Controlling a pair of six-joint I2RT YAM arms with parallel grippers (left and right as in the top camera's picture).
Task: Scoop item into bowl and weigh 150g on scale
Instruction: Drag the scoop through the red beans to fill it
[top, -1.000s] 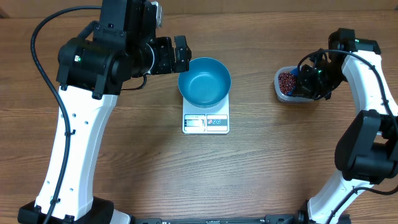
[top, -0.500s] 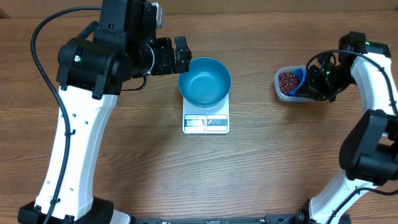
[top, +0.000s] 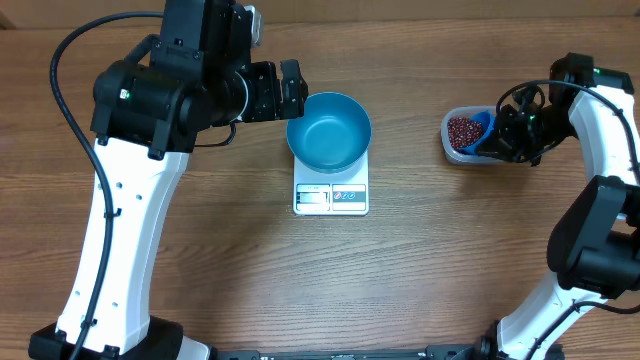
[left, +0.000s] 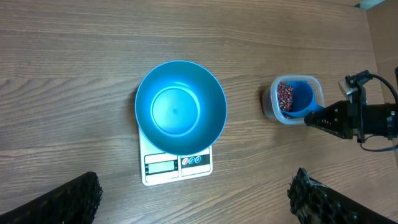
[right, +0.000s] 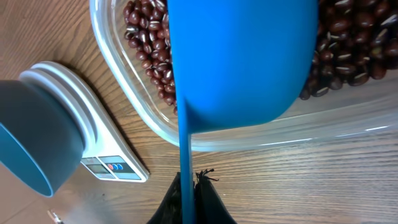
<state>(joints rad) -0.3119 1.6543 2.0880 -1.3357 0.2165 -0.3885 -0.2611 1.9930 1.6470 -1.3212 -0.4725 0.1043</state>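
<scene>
Bright blue plastic scoop (right: 242, 56) sits in the clear plastic tub (right: 261, 134) of dark red-brown dried beans (right: 146, 37)
Right gripper (right: 189, 199) is clamped on its handle; left gripper (top: 280, 88) is wide open and empty beside the round teal-blue bowl (top: 329, 130) atop the flat white square scale (top: 331, 197).

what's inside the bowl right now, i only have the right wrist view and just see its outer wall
Observer: Nothing. Overhead, the bowl shows a bare blue inside, completely empty.
Operator: is the scoop loaded, i only see its underside
Observer: It doesn't look so. In the left wrist view the scoop sits in the tub with its cup showing blue; the beans lie beside it.
Operator: where's the left hand
Observer: The left hand is open and holds nothing, raised above the table just left of the bowl.
</scene>
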